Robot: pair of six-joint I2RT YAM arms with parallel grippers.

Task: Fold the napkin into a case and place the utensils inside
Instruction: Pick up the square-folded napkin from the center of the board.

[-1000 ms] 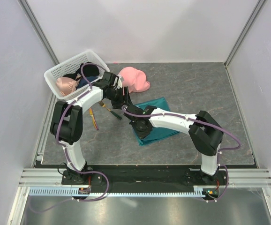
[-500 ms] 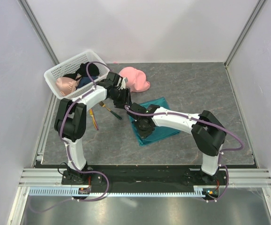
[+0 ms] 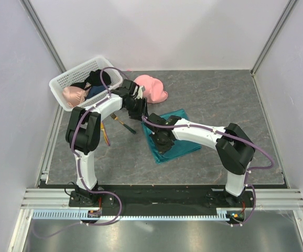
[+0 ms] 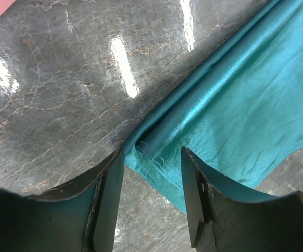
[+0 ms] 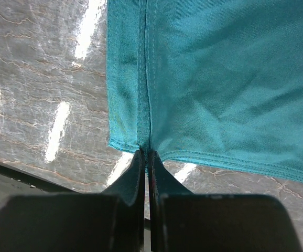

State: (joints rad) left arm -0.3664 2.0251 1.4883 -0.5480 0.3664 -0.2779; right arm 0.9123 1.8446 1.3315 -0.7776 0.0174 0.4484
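Note:
The teal napkin point(image 3: 179, 149) lies folded on the grey table, mid-scene. My right gripper point(image 3: 159, 142) is shut on its near-left edge, and the hem point(image 5: 141, 105) is pinched between the closed fingertips point(image 5: 145, 153). My left gripper point(image 3: 140, 112) is open at the far-left corner of the napkin point(image 4: 235, 115). That corner lies between the spread jaws point(image 4: 152, 152), touching neither finger. The utensils lie left of the cloth: a fork point(image 3: 121, 122) and a thin purple-and-orange piece point(image 3: 105, 134).
A pink cap point(image 3: 150, 88) sits just behind the left gripper. A white basket point(image 3: 70, 79) holding clothes stands at the back left corner. Bare grey table stretches to the right of the napkin.
The left arm has swung right and down to the napkin's far-left corner, its jaws narrowing. The right gripper has closed onto the napkin's near edge.

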